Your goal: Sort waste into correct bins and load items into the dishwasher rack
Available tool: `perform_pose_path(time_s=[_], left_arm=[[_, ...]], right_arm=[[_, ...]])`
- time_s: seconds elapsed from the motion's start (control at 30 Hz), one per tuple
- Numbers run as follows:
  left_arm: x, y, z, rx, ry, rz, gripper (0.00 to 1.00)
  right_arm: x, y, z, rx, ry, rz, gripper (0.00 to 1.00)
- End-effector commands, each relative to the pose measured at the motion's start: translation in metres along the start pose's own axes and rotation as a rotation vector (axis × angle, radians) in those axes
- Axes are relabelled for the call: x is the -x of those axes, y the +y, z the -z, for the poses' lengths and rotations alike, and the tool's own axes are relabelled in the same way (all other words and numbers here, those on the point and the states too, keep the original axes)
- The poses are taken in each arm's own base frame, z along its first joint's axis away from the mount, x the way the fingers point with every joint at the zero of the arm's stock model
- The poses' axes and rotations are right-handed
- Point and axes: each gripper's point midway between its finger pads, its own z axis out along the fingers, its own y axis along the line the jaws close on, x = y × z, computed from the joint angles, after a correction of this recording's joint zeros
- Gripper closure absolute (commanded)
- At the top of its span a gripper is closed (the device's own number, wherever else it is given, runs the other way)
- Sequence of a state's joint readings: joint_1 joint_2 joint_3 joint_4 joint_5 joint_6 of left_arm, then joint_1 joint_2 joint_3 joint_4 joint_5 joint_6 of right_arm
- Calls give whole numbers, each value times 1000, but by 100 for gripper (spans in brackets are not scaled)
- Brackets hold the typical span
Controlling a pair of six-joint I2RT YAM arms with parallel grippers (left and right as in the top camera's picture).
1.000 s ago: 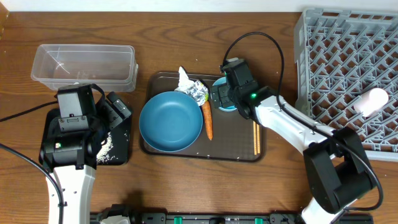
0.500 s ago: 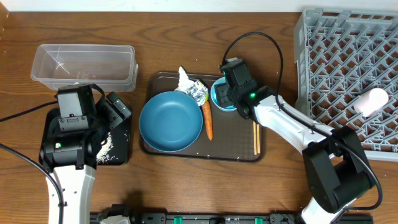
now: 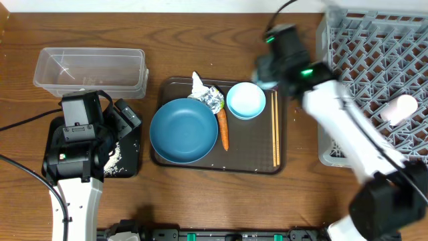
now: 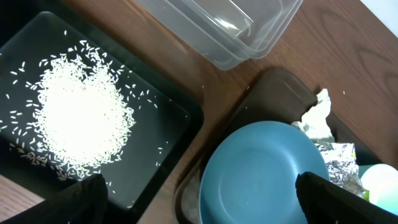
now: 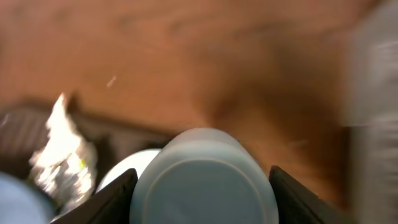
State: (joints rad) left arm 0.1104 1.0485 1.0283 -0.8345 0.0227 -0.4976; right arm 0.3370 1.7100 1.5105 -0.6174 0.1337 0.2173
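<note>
On brown wooden table [image 3: 200, 47], dark-brown tray [image 3: 254, 144], grey rack [image 3: 374, 53]

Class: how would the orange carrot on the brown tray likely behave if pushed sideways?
The carrot looks round and tapered, so it would probably roll. It seems stiff, likely sliding whole. The wide blue bowl beside it may block it.

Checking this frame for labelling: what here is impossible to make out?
Cup: right wrist view, blurred, bottom cut off; overhead, lost in the right arm's motion blur.
Black tray: overhead, largely under the left arm.
Rice: overhead, mostly hidden by the left arm.
Rack: overhead, cut by the top and right edges.
</note>
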Motion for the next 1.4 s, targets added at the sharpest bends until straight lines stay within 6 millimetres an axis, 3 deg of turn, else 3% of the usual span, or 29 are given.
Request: perform_pose_path(time_s=[0.0, 0.13, 0.17, 0.27, 0.37, 0.47, 0.63, 0.97, 1.37], left_arm=[[6, 0, 3, 3, -16, 5, 1], [6, 0, 3, 3, -16, 5, 1], [6, 0, 3, 3, -16, 5, 0], [6, 0, 3, 3, -16, 5, 0], [6, 0, 3, 3, -16, 5, 1], [6, 0, 3, 3, -16, 5, 0], [6, 0, 3, 3, -16, 5, 1], [6, 0, 3, 3, -16, 5, 1], [6, 0, 3, 3, -16, 5, 1]], right_arm=[[50, -80, 48, -159, -141, -70, 50], [58, -174, 78, -304, -179, -207, 51], [55, -203, 84, -343, -182, -250, 50], [40, -261, 94, -418, -167, -343, 51], [21, -306, 99, -470, -142, -422, 50], [9, -327, 95, -452, -124, -470, 50], [-5, -333, 68, -371, -74, -503, 49], [-26, -311, 1, -303, 58, -452, 47], [-33, -310, -5, -344, 92, -419, 44]])
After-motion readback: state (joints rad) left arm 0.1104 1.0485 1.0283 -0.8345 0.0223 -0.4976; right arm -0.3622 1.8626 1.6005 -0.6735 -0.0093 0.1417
